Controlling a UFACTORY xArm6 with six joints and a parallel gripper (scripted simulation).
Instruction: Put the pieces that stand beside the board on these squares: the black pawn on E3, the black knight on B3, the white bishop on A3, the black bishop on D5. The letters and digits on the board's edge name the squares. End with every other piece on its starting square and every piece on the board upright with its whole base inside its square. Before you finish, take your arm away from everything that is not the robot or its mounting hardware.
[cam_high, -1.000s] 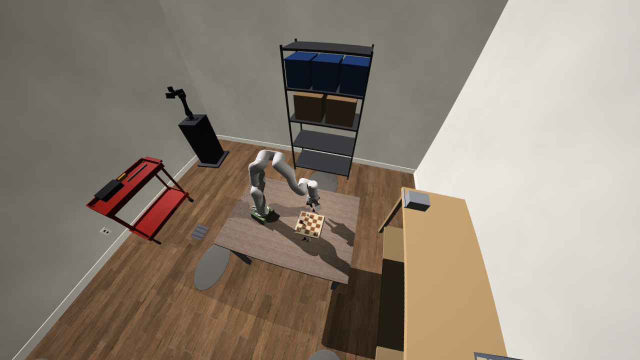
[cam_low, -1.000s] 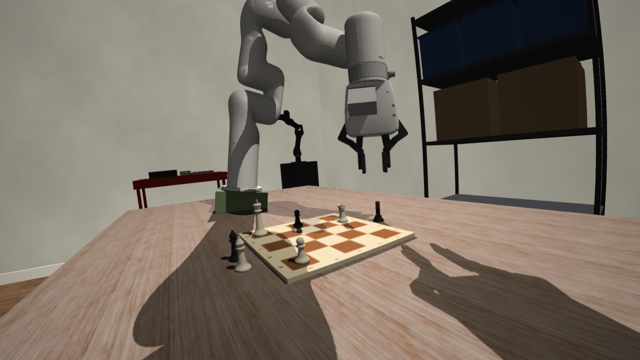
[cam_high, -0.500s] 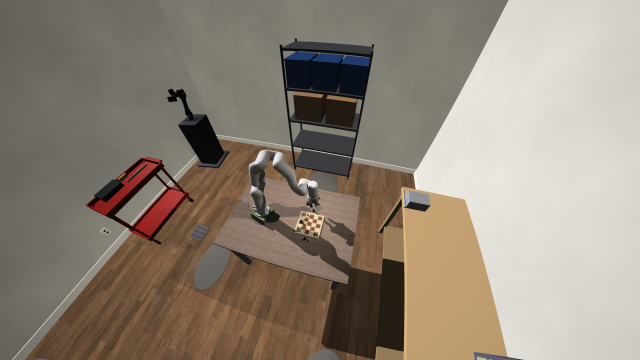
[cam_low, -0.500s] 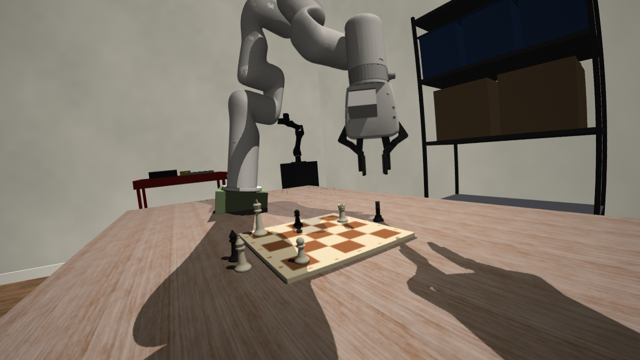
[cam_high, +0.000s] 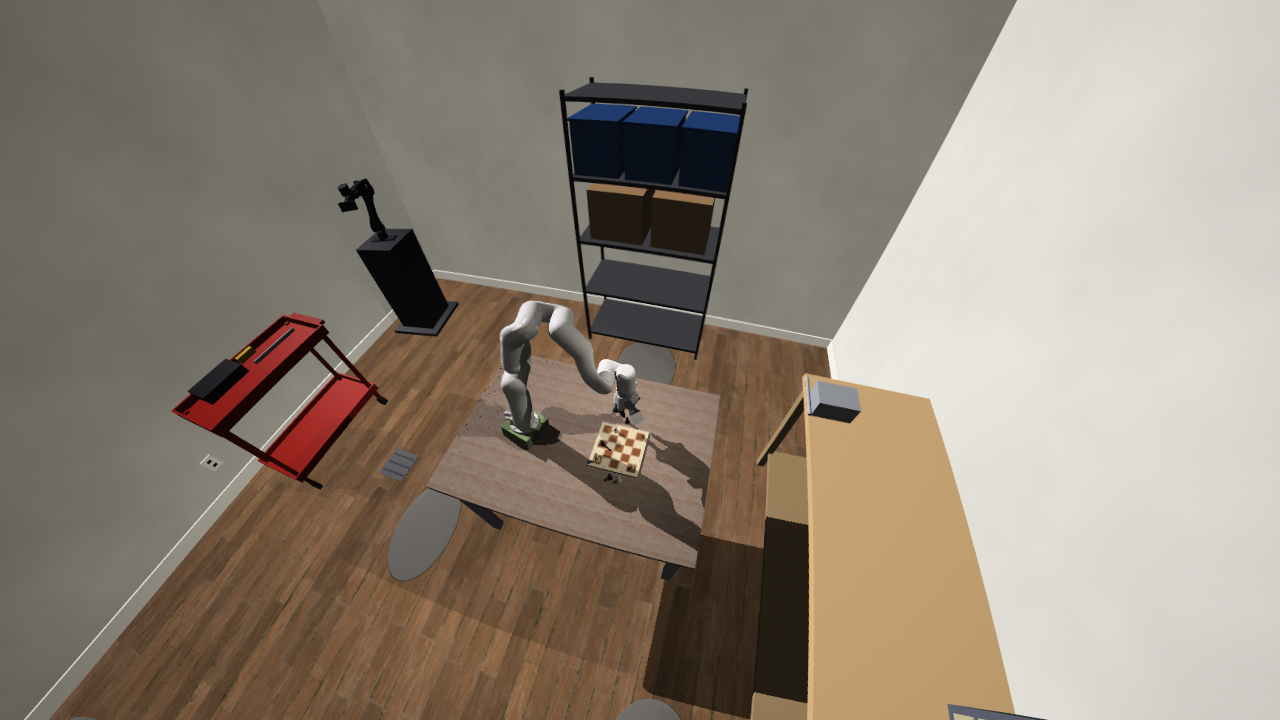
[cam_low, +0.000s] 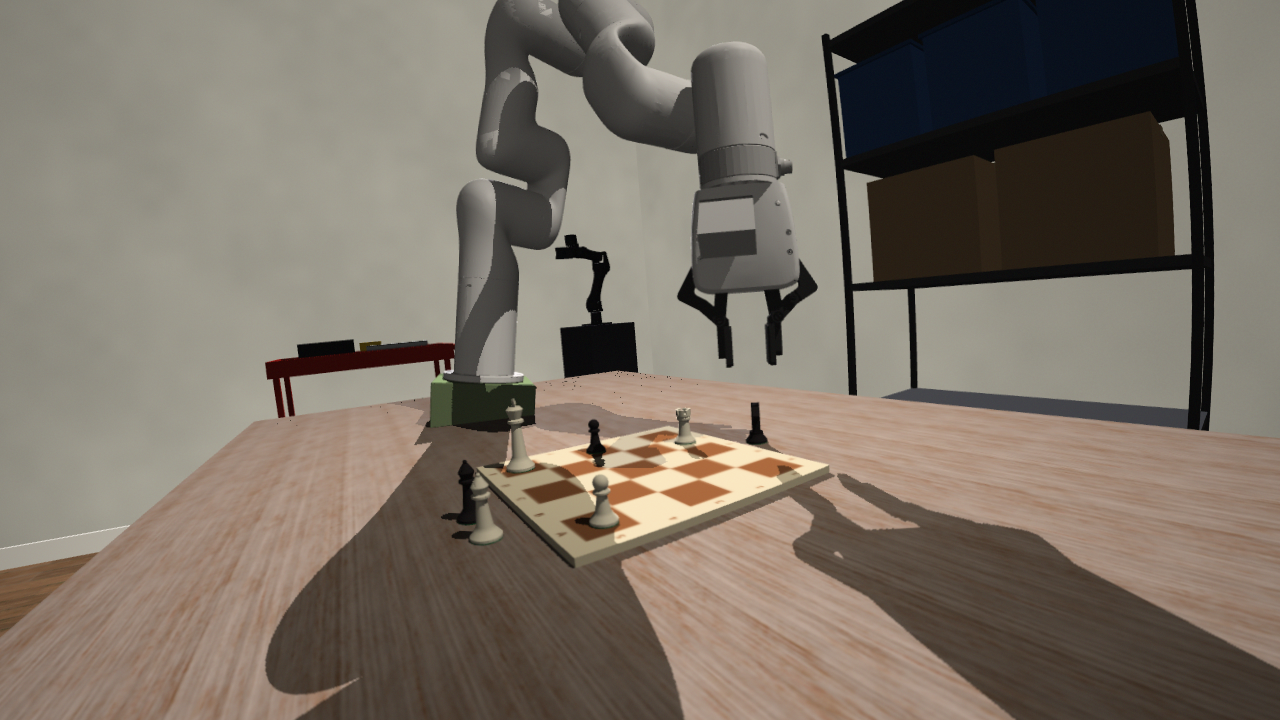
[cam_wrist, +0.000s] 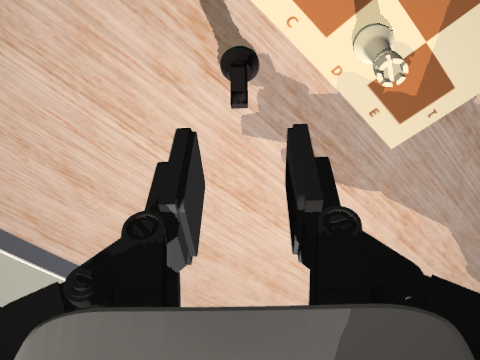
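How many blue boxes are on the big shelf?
3. They stand side by side just under the top board: left, middle and right.

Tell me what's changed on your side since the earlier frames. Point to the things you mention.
The black-fingered pincer (cam_high: 629, 419) (cam_low: 750, 364) (cam_wrist: 243, 154) moved down, its opening unchanged; nothing was grasped or released. The small black background arm (cam_high: 373, 213) (cam_low: 597, 279) dipped its tip. The brown-and-cream chessboard (cam_high: 626, 447) (cam_low: 666, 513) (cam_wrist: 392, 139) and visible pieces stayed put.
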